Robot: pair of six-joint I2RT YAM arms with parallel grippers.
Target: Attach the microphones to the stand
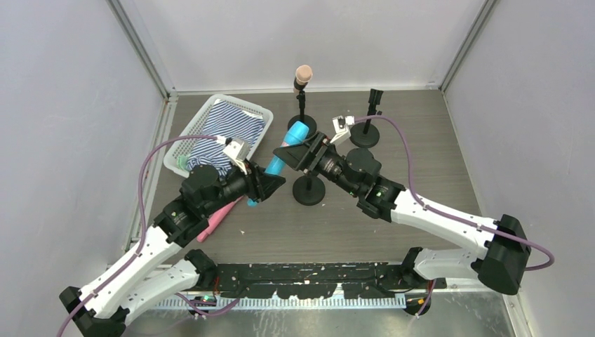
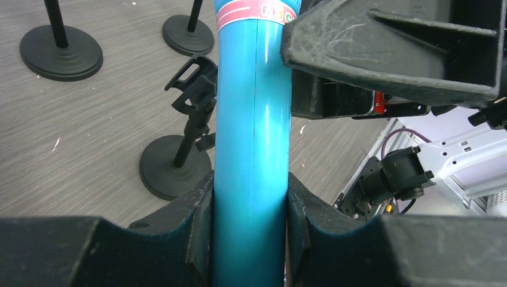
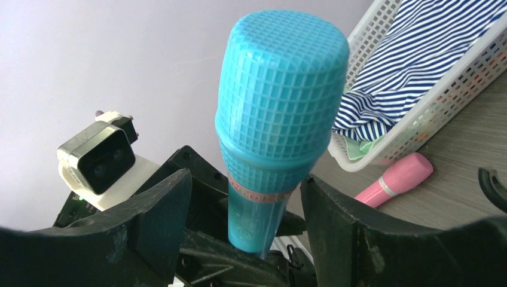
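Observation:
My left gripper (image 1: 270, 184) is shut on the handle of the bright blue microphone (image 1: 276, 166), which slants up off the table toward the back right. In the left wrist view the handle (image 2: 252, 131) fills the gap between both pads of the gripper (image 2: 251, 200). My right gripper (image 1: 295, 151) is open, its jaws on either side of the neck below the meshed head (image 3: 281, 95), gaps showing round the gripper (image 3: 245, 203). The peach microphone (image 1: 303, 73) sits in the back stand. The pink microphone (image 1: 217, 221) lies on the table. An empty-clip stand (image 2: 192, 98) is just beyond.
A white basket (image 1: 189, 137) holding striped cloth stands at the back left. A stand base (image 1: 309, 189) sits under the right arm and another empty stand (image 1: 375, 102) at the back right. Grey walls enclose three sides.

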